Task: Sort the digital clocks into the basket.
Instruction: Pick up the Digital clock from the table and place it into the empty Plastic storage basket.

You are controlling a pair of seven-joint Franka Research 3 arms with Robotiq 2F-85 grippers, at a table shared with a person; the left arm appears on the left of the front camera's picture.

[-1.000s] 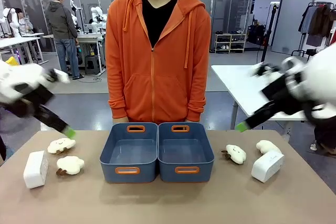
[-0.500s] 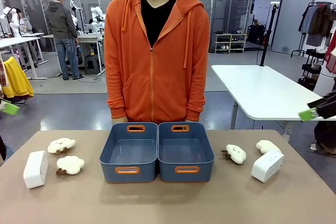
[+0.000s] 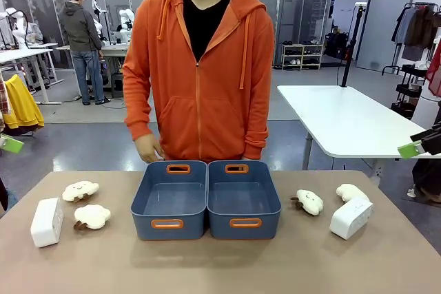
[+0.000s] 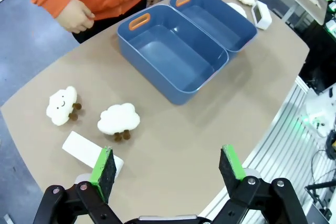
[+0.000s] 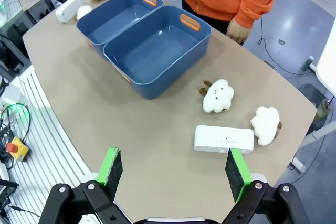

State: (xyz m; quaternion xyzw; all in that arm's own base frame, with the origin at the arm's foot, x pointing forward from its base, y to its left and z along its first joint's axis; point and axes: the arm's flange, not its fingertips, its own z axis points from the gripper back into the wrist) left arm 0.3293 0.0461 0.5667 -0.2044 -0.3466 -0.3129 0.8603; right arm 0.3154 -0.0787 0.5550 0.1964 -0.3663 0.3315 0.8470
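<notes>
Two white digital clocks lie on the brown table: one at the left end [image 3: 47, 222], one at the right end [image 3: 351, 218]. Two slate-blue tubs stand side by side in the middle, the left basket [image 3: 170, 201] and the right basket [image 3: 243, 200], both empty. My left gripper [image 4: 167, 165] hangs open high above the left clock [image 4: 86, 150]. My right gripper [image 5: 173, 167] is open too, high above the right clock [image 5: 224, 139]. In the front view only a green pad [image 3: 10, 144] shows at the left edge and another pad [image 3: 410, 149] at the right edge.
Fluffy white plush toys lie beside the clocks: two on the left [image 3: 80, 190] [image 3: 91, 216], two on the right [image 3: 309, 202] [image 3: 351, 191]. A person in an orange hoodie stands at the far edge, one hand [image 3: 148, 148] near the left tub's far rim.
Both arms have drawn back from over the table to the picture's edges. The person's hand has come out from behind the left tub's far rim. Clocks, plush toys and tubs have not moved.
</notes>
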